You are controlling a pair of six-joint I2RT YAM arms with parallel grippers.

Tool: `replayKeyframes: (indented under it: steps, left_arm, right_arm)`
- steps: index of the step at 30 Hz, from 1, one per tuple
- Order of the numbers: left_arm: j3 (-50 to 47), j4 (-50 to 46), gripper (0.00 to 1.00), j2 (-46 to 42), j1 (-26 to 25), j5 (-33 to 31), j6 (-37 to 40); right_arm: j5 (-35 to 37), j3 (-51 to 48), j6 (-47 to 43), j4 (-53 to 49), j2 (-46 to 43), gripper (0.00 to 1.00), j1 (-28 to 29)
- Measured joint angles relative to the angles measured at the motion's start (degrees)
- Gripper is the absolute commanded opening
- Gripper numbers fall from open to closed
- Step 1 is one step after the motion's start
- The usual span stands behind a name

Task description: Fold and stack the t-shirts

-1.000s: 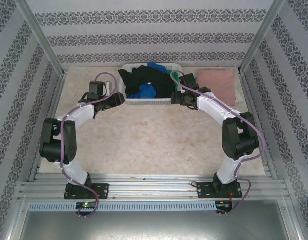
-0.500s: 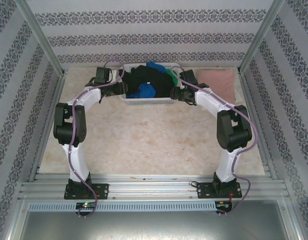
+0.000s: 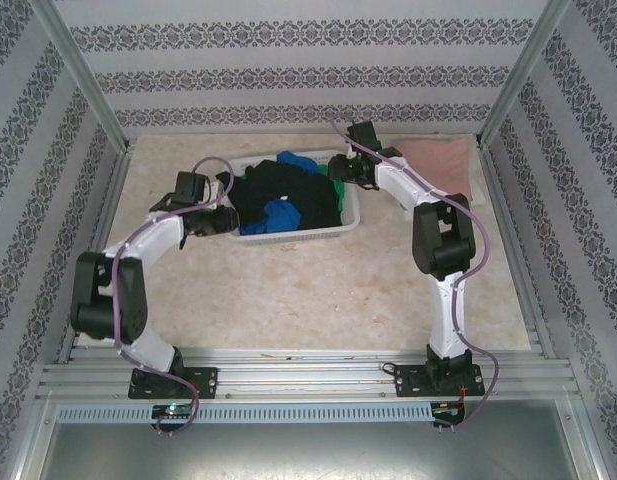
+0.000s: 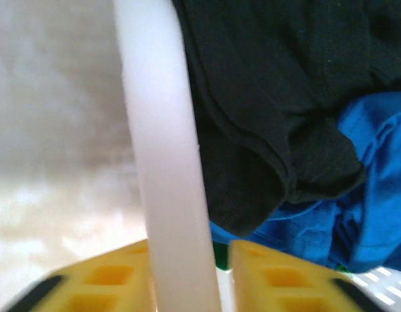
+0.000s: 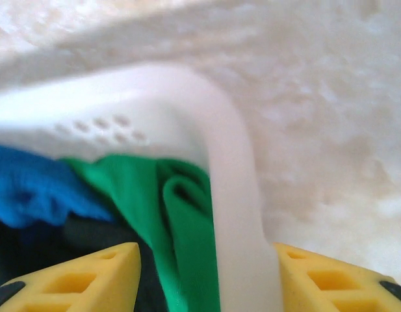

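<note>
Jaws of the left gripper (image 4: 187, 286) stand narrow, pinching the left rim of the white basket (image 3: 298, 236), a yellow finger on each side. The right gripper (image 5: 206, 279) straddles the basket's far right corner with a wider gap that holds the rim and a fold of the green t-shirt (image 5: 181, 221); whether it clamps cannot be told. Inside the basket, the black t-shirt (image 4: 271, 97) lies heaped over the royal-blue t-shirt (image 4: 375, 169). A salmon-pink t-shirt (image 3: 438, 165) lies folded flat on the table (image 3: 308, 290), near the far right corner.
</note>
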Motion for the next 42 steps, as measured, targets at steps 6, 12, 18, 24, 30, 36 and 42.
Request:
replayKeyframes:
  steps: [6, 12, 18, 24, 30, 36, 42]
  left_arm:
    - [0.0, -7.9, 0.68, -12.3, -0.5, -6.9, 2.3]
    - [3.0, -8.7, 0.87, -21.9, -12.3, -9.9, 14.1]
    - [7.4, -8.4, 0.84, -8.2, -23.4, -5.5, 28.8]
    - [14.8, -12.1, 0.71, 7.5, -24.3, -3.4, 38.6]
    - [20.3, -14.5, 0.44, 14.4, -25.1, -3.7, 42.9]
    - [20.5, -14.5, 0.15, 16.3, -25.3, -7.5, 45.6]
    - [20.6, -13.0, 0.01, 16.2, -22.2, -11.8, 43.9]
  right_arm:
    - [-0.5, 7.7, -1.7, -3.2, 2.0, 0.64, 1.8]
    - [0.3, -5.5, -2.8, -3.8, -11.7, 0.79, 1.1]
    - [0.3, -29.2, -2.4, -0.9, -35.0, 0.81, -6.9]
    - [0.2, -46.0, -2.1, 0.1, -45.6, 0.82, -14.7]
    - [-0.4, -51.3, -2.1, 0.3, -47.1, 0.82, -17.4]
    - [-1.6, -51.4, -2.1, 2.3, -47.1, 0.82, -17.5]
    - [-2.7, -51.8, -2.1, 3.6, -47.2, 0.83, -17.5]
